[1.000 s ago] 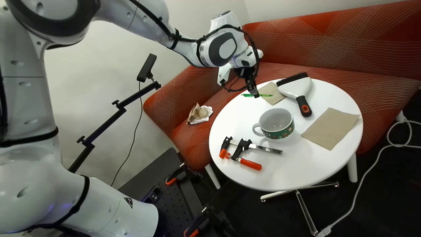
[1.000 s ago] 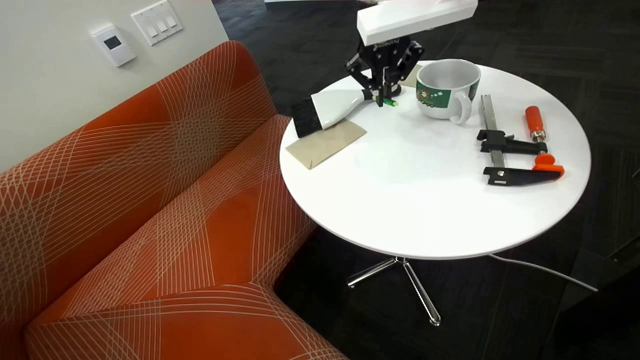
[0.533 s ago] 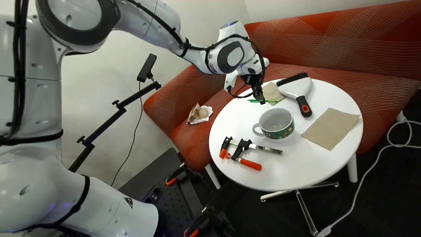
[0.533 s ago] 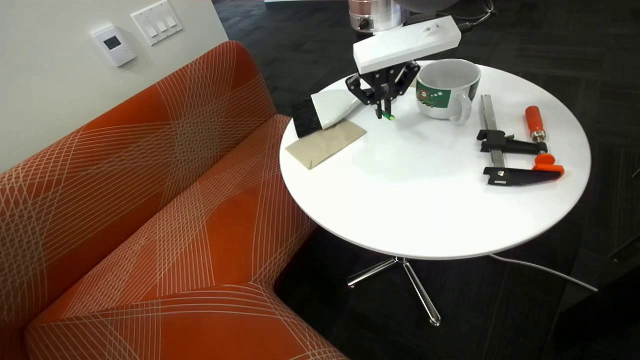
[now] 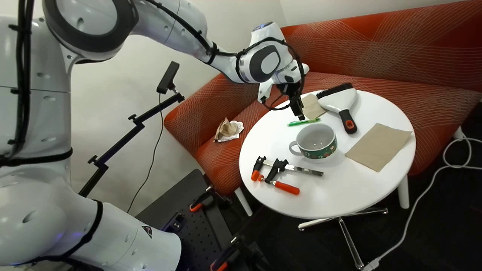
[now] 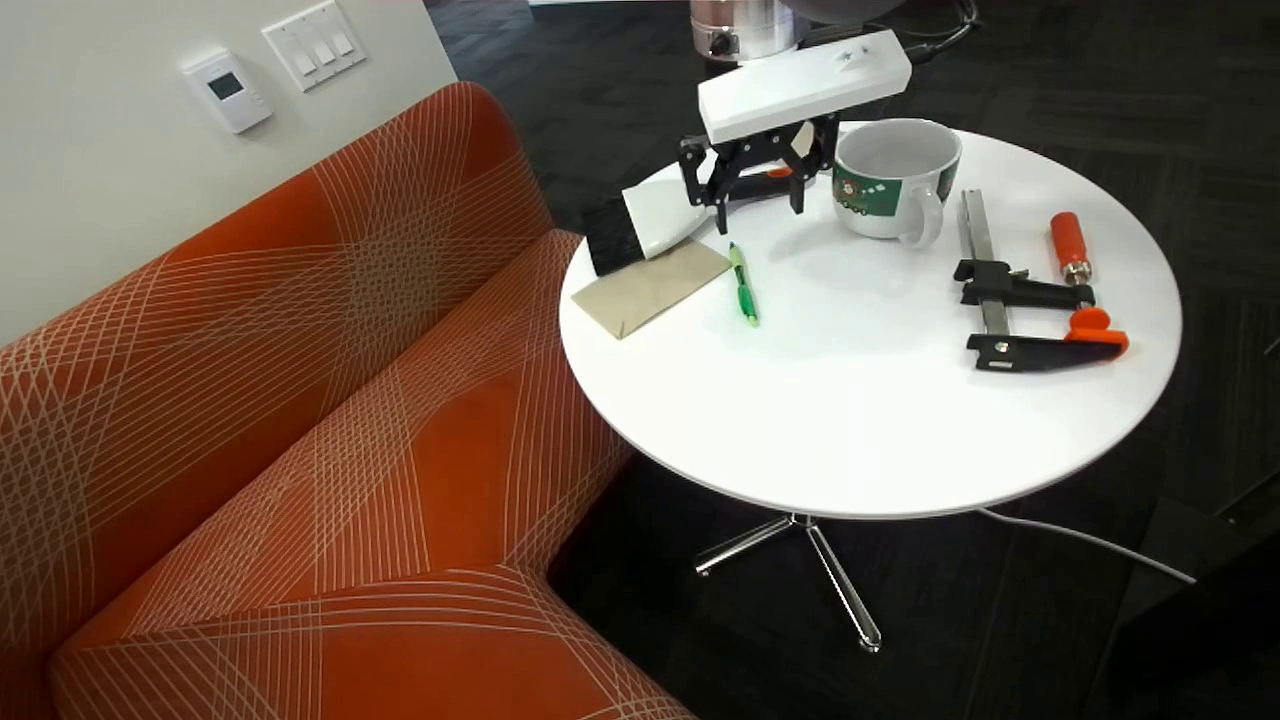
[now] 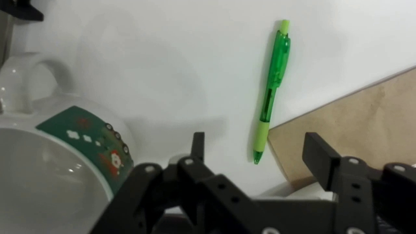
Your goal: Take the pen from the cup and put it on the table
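Claw: fingers spread apart, holding nothing; pen: lies flat on the desk, outside the cup; expect a light, stiff, slick barrel that may roll; grip at mid-length, fingers across it; contact between pen and tan paper cannot be confirmed; wrist view cuts off the cup and, farther out, nearly all of the clamp.
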Controlling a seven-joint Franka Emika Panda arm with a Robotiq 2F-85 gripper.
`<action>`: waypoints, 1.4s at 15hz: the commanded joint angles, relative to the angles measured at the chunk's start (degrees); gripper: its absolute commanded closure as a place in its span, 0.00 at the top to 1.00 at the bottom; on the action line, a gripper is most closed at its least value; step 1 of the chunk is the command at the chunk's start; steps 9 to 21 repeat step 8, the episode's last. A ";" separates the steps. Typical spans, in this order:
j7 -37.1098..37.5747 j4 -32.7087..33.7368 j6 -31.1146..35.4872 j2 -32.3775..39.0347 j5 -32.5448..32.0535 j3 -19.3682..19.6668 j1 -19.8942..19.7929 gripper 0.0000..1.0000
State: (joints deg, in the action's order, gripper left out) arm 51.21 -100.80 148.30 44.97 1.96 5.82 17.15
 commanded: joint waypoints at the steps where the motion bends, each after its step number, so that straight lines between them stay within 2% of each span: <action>1: 1.61 0.16 -0.07 -0.73 0.13 0.50 0.44 1.00; 21: 0.00 0.43 -0.12 0.13 -0.04 -0.08 -0.12 1.00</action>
